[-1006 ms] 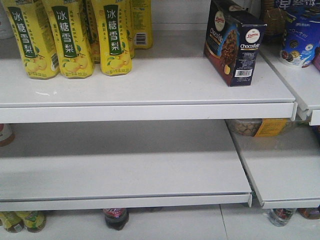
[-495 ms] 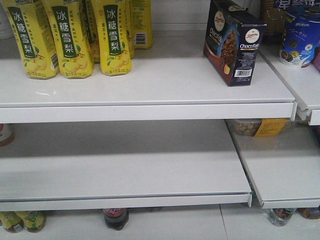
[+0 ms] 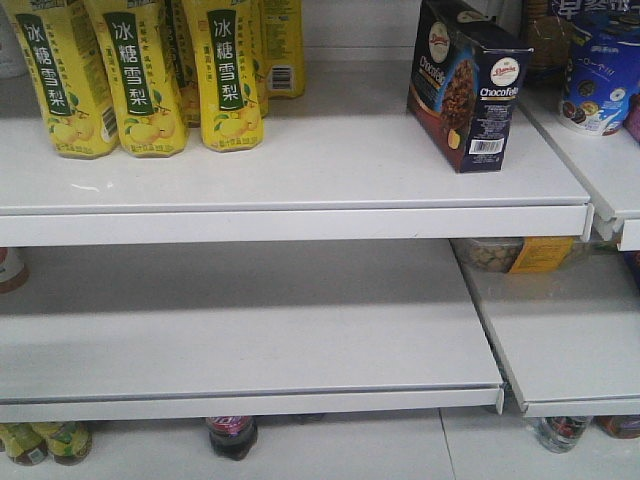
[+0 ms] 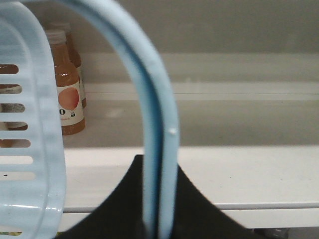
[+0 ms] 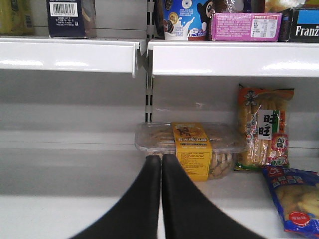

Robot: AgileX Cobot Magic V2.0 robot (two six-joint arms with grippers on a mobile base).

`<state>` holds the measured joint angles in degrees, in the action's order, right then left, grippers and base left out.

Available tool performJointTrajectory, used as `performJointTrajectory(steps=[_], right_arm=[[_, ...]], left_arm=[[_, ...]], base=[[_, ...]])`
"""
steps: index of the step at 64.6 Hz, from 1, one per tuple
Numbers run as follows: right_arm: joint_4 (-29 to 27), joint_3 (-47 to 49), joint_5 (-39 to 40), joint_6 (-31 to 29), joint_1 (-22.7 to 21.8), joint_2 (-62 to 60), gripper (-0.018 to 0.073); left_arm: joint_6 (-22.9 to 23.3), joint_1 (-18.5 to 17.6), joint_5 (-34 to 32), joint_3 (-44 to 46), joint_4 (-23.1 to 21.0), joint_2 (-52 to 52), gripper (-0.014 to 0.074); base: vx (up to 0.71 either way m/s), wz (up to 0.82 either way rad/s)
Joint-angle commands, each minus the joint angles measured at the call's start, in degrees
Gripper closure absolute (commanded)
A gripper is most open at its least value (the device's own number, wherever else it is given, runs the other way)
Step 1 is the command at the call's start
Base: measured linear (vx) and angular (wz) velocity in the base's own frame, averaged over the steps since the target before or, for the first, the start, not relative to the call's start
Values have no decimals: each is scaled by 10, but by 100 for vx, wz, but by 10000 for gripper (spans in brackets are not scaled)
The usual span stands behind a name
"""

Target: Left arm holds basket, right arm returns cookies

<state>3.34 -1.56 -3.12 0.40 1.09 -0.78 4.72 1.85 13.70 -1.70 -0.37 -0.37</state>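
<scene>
Cookies: the dark navy rectangular carton with chocolate cookie pictures and a barcode (image 3: 468,85) stands upright on the upper white shelf (image 3: 300,170), right-hand end, turned slightly on its corner. Nothing touches it. In the right wrist view only its barcode end (image 5: 70,17) shows, at top left, above the shelf lip.

Right tool (image 5: 161,169): two black fingers pressed together, nothing between them. It points at the lower shelf, toward a clear plastic tub of snacks with a yellow label (image 5: 192,144); whether it touches the tub I cannot tell.

Left tool (image 4: 158,226): black fingers closed on the blue hoop handle (image 4: 159,139) of the light blue slotted plastic basket (image 4: 30,149). The basket hangs from that grip. Its interior is not visible from here, so contents unknown.

Judgement: the return step looks complete, since the carton sits on the shelf and the right tool is empty. The next move probably calls for drawing the right arm back without brushing the tub, while the left holds the basket steady.

Other containers: yellow pear-drink bottles (image 3: 140,75) stand on the upper shelf, left. An orange juice bottle (image 4: 67,94) stands beyond the basket.
</scene>
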Motion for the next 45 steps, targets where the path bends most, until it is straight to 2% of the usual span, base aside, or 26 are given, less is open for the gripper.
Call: performJointTrajectory(steps=[1, 45], right_arm=[[43, -2, 47, 31, -4, -5, 567], [43, -2, 47, 36, -4, -5, 567]], left_arm=[[-4, 0, -54, 15, 10, -10, 603], [-4, 0, -54, 15, 10, -10, 603]], base=[[0, 0], [0, 0]])
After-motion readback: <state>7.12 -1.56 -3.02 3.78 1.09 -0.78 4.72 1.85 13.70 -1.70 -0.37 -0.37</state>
